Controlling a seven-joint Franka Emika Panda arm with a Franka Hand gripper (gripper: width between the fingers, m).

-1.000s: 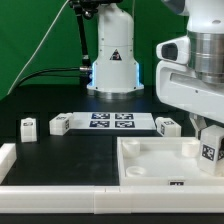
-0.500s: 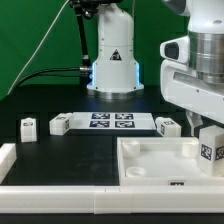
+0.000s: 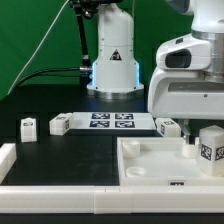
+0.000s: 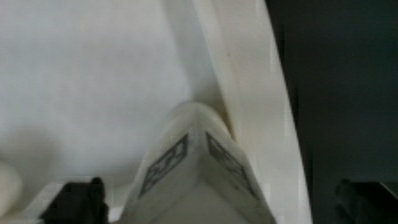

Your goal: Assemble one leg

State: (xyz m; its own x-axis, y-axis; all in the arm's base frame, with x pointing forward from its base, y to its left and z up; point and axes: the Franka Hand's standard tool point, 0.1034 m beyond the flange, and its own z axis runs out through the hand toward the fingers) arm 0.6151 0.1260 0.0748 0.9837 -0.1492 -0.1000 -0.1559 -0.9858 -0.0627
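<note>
A leg [image 3: 210, 144], a stubby white block with a square tag, stands upright at the near right corner of the white tray-like tabletop [image 3: 150, 165]. My gripper [image 3: 205, 128] hangs just over it. In the wrist view the leg [image 4: 196, 175] sits between my two dark fingers [image 4: 80, 200], with a gap on each side, so the gripper [image 4: 217, 205] is open and straddles the leg. The tabletop's raised rim [image 4: 249, 90] runs beside the leg. Three more legs lie on the black table [image 3: 28, 126], [image 3: 59, 125], [image 3: 167, 126].
The marker board [image 3: 112, 122] lies flat between the loose legs, in front of the robot base [image 3: 113, 60]. A white raised edge [image 3: 8, 160] borders the table at the exterior view's left and front.
My gripper hand has stayed in place and opened. The leg has stayed at the tabletop's corner, and more of its top now shows.
</note>
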